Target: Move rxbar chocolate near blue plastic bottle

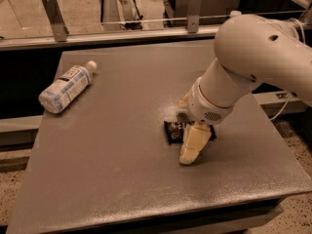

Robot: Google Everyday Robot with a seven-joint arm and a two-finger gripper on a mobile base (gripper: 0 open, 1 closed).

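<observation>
**Most of the task was left to do**

One step only seemed to be prepared: the gripper [185,136] was down at the rxbar chocolate [173,130], a little right of the middle of the bench [122,179]. Its fingers [195,143] stood apart, as far as I could see. One cream finger reached down to the surface on the near side of the bar and covered its right part. A small piece of the other finger showed on the far side, under the wrist. The bar lay flat between them. I could not see either finger pressing on it, so I judged that it was enclosed but not grasped, and it was not lifted.

The blue plastic bottle [66,87] lay on its side near the left edge of the bench, with its white cap pointing away and to the right. It was well apart from the bar. So the main work remained: to close on the bar, to bring it to the left across the bench, and to leave it just beside the bottle.

The bench had a flat grey top with a dull, slightly grainy look. The big white arm [258,57] came in from the right. Behind the bench ran a low rail [146,33] with metal posts [52,14], and beyond it was a pale floor. A speckled floor [297,208] showed at the lower right, and a cable [282,112] hung near there.
</observation>
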